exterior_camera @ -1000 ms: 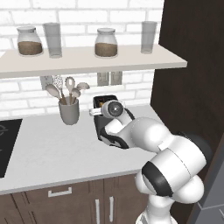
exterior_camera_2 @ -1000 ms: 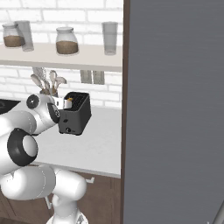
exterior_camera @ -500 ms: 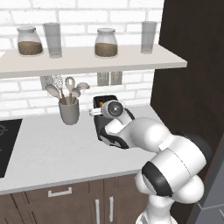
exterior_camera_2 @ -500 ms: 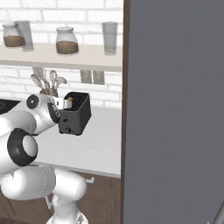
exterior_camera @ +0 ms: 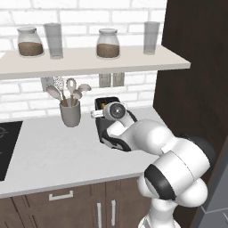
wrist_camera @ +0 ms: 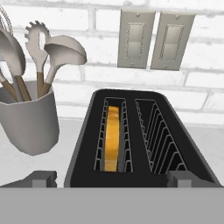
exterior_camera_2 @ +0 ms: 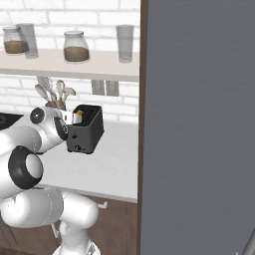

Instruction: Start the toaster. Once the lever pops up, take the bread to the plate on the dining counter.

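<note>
The dark grey toaster stands on the pale worktop, close to the white brick wall; it has two slots on top; the bread sits down inside the left slot in the hand view, and its golden-orange crust shows between the wire guards; the other slot has nothing in it.

The claw hangs just above the near end of the toaster; its two dark fingertips stand wide apart, one at each side of the toaster's top; the claw holds nothing and does not touch the bread.

In the right base view the toaster shows its front, with a small round knob low down; the white arm reaches in from the left, just beside it; in the left base view the arm covers much of the toaster.

A grey utensil cup stands just beside the toaster; spoons and a ladle stick up out of it.

Two light switch plates sit on the wall behind the toaster; a shelf above carries two jars and two tall glasses; dark cabinet doors sit below the worktop.
</note>
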{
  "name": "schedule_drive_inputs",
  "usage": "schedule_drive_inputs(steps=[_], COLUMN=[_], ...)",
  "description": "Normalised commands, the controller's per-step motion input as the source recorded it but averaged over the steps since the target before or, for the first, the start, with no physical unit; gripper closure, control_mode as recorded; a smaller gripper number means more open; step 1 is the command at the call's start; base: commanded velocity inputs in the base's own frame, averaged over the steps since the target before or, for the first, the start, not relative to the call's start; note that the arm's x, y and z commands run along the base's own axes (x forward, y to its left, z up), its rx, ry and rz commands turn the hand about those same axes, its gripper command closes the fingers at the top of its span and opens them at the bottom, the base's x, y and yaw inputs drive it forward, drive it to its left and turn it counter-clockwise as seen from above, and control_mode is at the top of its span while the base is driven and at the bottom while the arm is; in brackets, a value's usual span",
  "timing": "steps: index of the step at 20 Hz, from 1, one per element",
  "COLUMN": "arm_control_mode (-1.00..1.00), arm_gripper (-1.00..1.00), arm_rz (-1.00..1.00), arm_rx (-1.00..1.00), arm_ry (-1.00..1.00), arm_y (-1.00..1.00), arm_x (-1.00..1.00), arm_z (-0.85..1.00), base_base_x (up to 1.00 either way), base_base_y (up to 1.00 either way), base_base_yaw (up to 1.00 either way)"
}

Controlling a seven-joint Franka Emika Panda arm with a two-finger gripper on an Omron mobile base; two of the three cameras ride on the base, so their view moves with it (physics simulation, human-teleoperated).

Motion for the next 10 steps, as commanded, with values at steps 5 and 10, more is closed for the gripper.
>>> schedule_drive_inputs(steps=[5, 10], arm_control_mode=[-1.00, -1.00], arm_gripper=[-1.00, -1.00], arm_rz=[0.00, 0.00], arm_rx=[0.00, 0.00], arm_ry=[0.00, 0.00], arm_y=[0.00, 0.00], arm_x=[0.00, 0.00], arm_z=[0.00, 0.00], base_base_x=[0.00, 0.00], base_base_y=[0.00, 0.00], base_base_yaw=[0.00, 0.00])
